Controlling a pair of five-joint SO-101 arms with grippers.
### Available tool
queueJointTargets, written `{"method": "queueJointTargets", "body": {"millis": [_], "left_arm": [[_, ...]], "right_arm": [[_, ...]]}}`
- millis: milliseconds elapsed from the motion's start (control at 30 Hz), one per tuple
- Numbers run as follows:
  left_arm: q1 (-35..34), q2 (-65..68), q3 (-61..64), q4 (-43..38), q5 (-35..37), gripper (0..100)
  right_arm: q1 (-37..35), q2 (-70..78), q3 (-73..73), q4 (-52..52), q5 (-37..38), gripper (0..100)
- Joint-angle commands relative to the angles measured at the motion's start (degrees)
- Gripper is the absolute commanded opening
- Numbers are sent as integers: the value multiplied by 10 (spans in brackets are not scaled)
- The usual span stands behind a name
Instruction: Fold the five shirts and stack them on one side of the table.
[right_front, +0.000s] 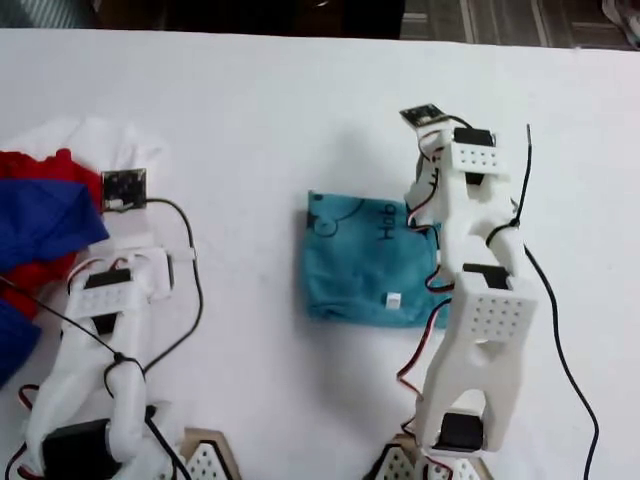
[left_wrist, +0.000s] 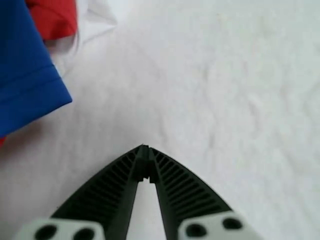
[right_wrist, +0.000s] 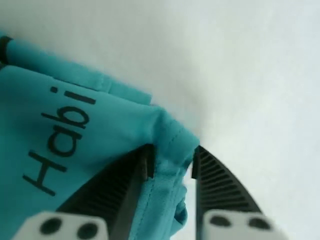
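The right tool (right_wrist: 170, 162) pinches the teal shirt's (right_wrist: 75, 150) corner fold, just right of centre frame. The left tool (left_wrist: 144, 150), fingers pressed together, sits near the blue shirt (left_wrist: 25, 75) at left.

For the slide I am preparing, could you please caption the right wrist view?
Right gripper pinches a bunched corner of the teal shirt on the white table.

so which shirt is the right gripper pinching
The folded teal shirt, lying alone: the right gripper pinches its corner. The blue shirt, red shirt and white shirt lie heaped apart, untouched.
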Motion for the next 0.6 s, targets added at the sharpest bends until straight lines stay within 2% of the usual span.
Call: {"method": "queueJointTargets", "body": {"millis": [0, 233, 567], "left_arm": [[7, 0, -9, -11, 2, 26], [7, 0, -9, -11, 2, 26], [8, 0, -9, -11, 2, 26]], "right_arm": [[-4, 2, -5, -14, -2, 32], [-6, -59, -4, -5, -2, 19], [-44, -160, -5, -13, 2, 19]]}}
